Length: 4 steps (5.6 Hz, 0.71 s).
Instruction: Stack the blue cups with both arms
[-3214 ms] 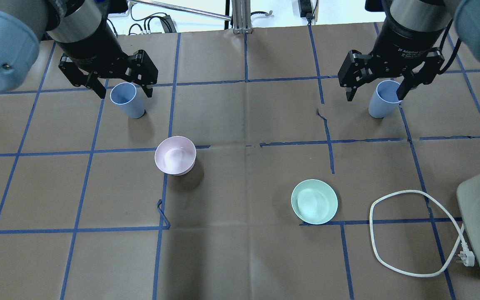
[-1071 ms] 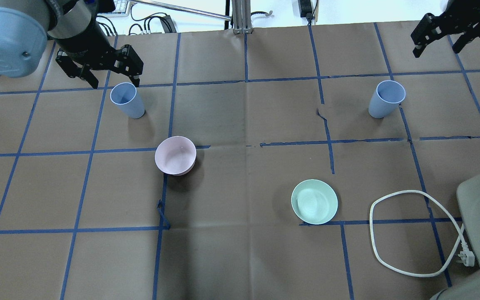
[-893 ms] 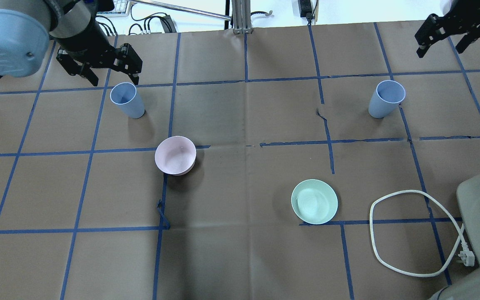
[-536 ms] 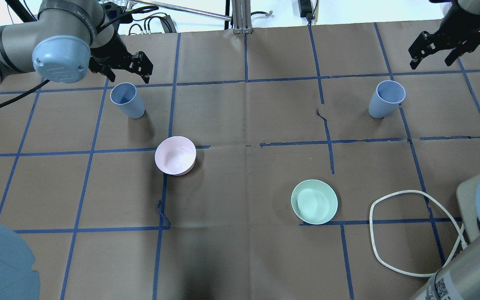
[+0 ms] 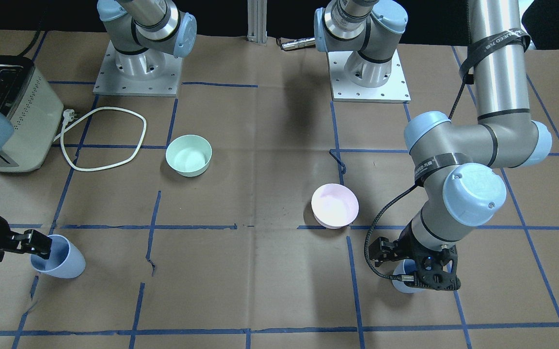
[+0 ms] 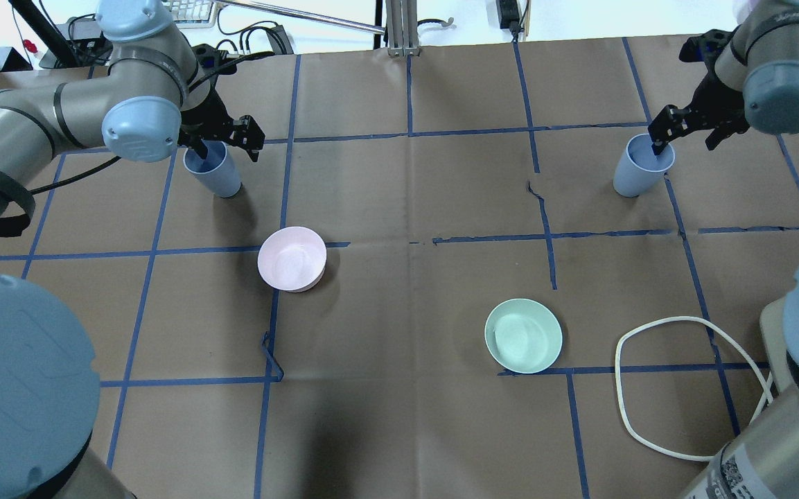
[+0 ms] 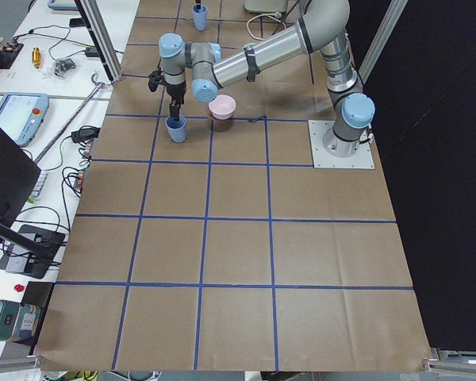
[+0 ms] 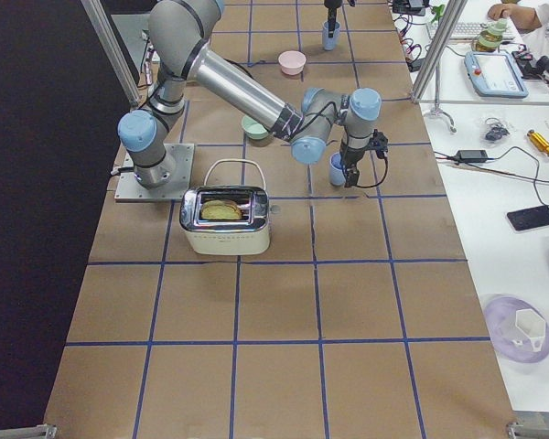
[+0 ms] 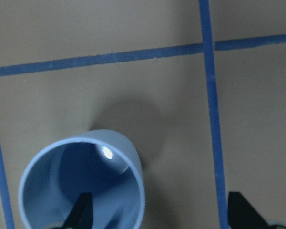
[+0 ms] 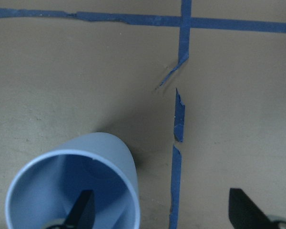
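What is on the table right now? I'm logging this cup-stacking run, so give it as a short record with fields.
left cup: pale blue tapered plastic tumbler, upright on the table
right cup: matching pale blue tumbler, upright, well apart from the first
left gripper: open, fingers still above its cup, one over the opening
right gripper: open, still above its cup's rim likewise
stacked: not yet
others: pink round bowl, mint-green round bowl, both empty
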Each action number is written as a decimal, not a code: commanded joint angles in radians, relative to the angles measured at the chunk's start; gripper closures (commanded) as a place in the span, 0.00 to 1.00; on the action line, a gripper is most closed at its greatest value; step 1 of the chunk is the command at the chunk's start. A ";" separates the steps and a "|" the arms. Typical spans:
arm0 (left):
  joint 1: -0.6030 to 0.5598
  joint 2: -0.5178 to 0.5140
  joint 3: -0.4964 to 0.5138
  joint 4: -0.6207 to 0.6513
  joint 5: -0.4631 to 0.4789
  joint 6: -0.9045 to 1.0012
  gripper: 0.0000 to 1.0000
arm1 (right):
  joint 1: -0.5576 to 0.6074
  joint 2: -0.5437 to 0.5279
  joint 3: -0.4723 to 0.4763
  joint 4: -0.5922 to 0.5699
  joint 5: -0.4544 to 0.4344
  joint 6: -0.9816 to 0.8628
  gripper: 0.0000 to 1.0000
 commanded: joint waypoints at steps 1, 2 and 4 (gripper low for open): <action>0.001 -0.046 -0.012 0.040 0.011 -0.002 0.19 | 0.001 0.000 0.030 -0.030 0.053 0.006 0.33; 0.001 -0.047 -0.012 0.043 0.017 0.000 0.61 | 0.001 -0.002 0.029 -0.029 0.056 0.001 0.75; -0.001 -0.041 0.001 0.050 0.022 -0.018 0.88 | 0.003 -0.013 0.020 -0.024 0.058 0.012 0.92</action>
